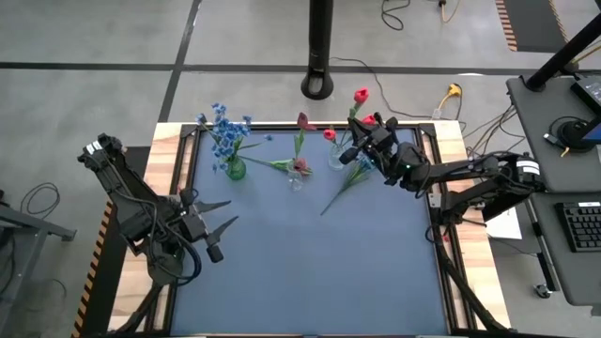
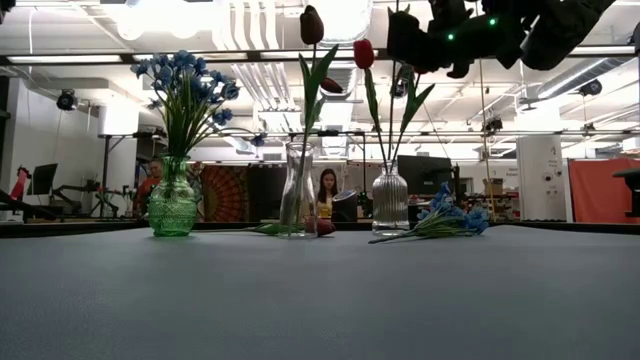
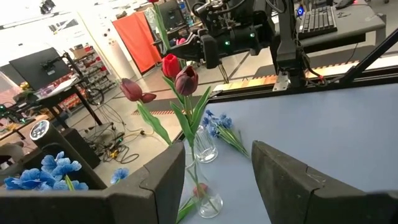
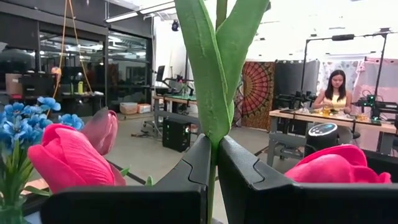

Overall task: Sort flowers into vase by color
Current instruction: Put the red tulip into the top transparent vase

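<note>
While the left hand (image 1: pixel 214 228) waits open at centre-left, the right hand (image 1: pixel 358 141), upper right, clamps an upright red tulip's (image 1: pixel 362 96) stem above the ribbed glass vase (image 2: pixel 390 205).

Matt blue cloth covers the desk (image 1: pixel 310 263) with pale wood edges, under a glossy green glass vase (image 2: pixel 173 205) and two clear ones, one ribbed

We see a black pole base (image 1: pixel 318 84) on the floor just beyond the blue table mat (image 1: pixel 310 263), a keyboard (image 1: pixel 584 225) on the desk off to its right, and a seated person (image 2: pixel 327 190) behind.
</note>
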`<state>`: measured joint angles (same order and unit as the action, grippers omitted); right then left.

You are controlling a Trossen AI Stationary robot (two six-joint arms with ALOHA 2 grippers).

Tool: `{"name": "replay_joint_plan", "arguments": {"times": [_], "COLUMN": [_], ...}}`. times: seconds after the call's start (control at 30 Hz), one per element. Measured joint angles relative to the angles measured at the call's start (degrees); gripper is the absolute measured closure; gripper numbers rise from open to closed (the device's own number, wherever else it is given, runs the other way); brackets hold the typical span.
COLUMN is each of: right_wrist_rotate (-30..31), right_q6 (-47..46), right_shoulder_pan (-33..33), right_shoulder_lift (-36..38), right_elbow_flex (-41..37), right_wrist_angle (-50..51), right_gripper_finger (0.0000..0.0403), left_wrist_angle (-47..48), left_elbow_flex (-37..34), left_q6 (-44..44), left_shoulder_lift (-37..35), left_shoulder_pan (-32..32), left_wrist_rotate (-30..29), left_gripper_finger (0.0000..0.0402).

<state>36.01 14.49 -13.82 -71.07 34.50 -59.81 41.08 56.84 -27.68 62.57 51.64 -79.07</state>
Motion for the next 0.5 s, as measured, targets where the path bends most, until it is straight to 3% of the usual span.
{"name": "replay_joint_plan", "arguments": {"times": [0.27, 0.5], "right_wrist_rotate": [0.0, 0.0], "right_q6": [-0.9, -1.1], "right_shoulder_pan": [0.0, 0.0], "right_shoulder_lift": [0.0, 0.0], "right_elbow_flex": [0.0, 0.0], "right_wrist_angle": [1.3, 1.3], "right_gripper_finger": [0.0385, 0.0337], "left_wrist_angle": [0.0, 0.0], "left_elbow_flex": [0.0, 0.0], "left_q6": [0.0, 0.0], "left_shoulder_lift": [0.0, 0.0], "left_shoulder_pan": [0.0, 0.0], "left_wrist_rotate": [0.0, 0.0], "left_gripper_finger": [0.0232, 0.0232]}}
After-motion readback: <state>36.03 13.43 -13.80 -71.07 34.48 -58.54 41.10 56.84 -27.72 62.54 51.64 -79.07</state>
